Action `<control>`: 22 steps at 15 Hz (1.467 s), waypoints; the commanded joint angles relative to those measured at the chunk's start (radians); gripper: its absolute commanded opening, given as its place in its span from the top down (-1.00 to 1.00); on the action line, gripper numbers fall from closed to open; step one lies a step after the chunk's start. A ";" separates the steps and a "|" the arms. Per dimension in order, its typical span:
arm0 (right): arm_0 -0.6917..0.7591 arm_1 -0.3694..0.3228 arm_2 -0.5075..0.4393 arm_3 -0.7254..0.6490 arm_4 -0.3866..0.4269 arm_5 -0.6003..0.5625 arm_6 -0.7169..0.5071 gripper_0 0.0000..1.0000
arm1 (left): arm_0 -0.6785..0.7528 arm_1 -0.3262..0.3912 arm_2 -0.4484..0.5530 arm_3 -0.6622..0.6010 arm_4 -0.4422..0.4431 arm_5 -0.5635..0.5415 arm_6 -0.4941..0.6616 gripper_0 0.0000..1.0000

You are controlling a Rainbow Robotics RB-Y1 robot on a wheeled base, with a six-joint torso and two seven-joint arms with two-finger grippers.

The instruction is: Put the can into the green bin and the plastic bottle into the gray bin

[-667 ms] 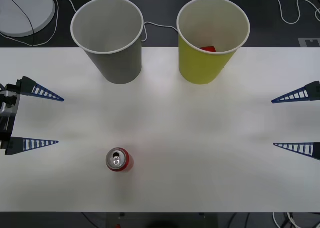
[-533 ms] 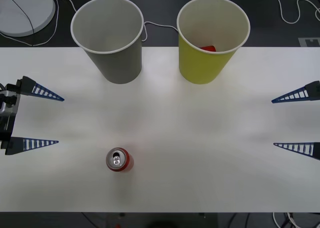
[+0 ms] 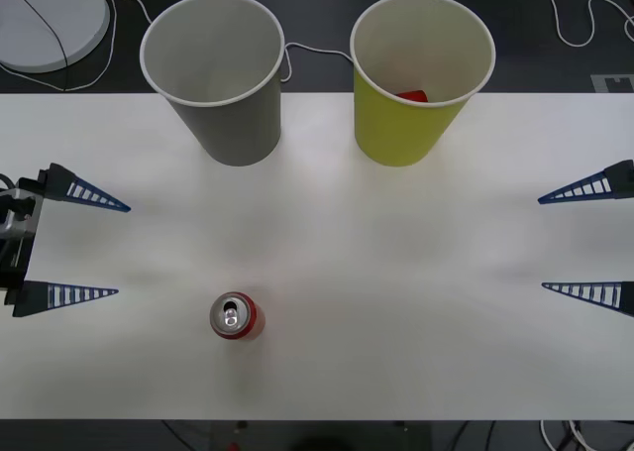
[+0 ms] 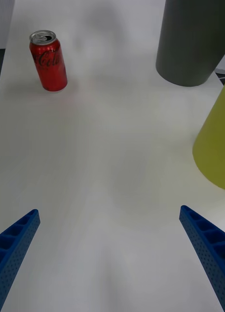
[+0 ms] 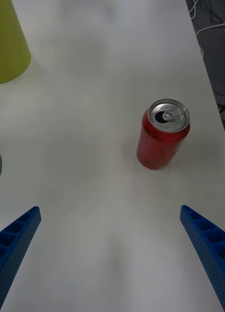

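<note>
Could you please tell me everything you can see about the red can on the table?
The can is a small red aluminium soda can with black script lettering on its side and a silver top whose pull tab and dark mouth opening suggest it has been opened. It stands upright on the white table, near its front edge and toward the robot's left, well short of both bins. Nothing touches it except the table: the open left gripper is off to its side, apart from it.

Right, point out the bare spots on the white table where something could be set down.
Bare tabletop runs from the small red aluminium can across to the open right gripper. Also free: between the can and the large gray paper bin. Crowded at the back, where it adjoins the yellow-green paper bin. Open left gripper borders the left edge.
</note>
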 commanded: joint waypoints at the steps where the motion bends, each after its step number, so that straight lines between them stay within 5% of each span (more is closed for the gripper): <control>1: 0.000 0.000 0.000 0.000 0.000 0.000 0.000 -1.00 | 0.000 0.000 -0.040 0.077 0.061 0.000 -0.029 -1.00; 15: 0.000 0.000 0.000 0.000 0.000 0.000 0.000 -1.00 | -0.089 -0.004 -0.379 0.568 0.400 0.089 -0.533 -1.00; 22: 0.000 0.000 0.000 0.000 0.000 0.000 0.000 -1.00 | -0.148 -0.109 -0.453 0.786 0.471 0.049 -0.697 -1.00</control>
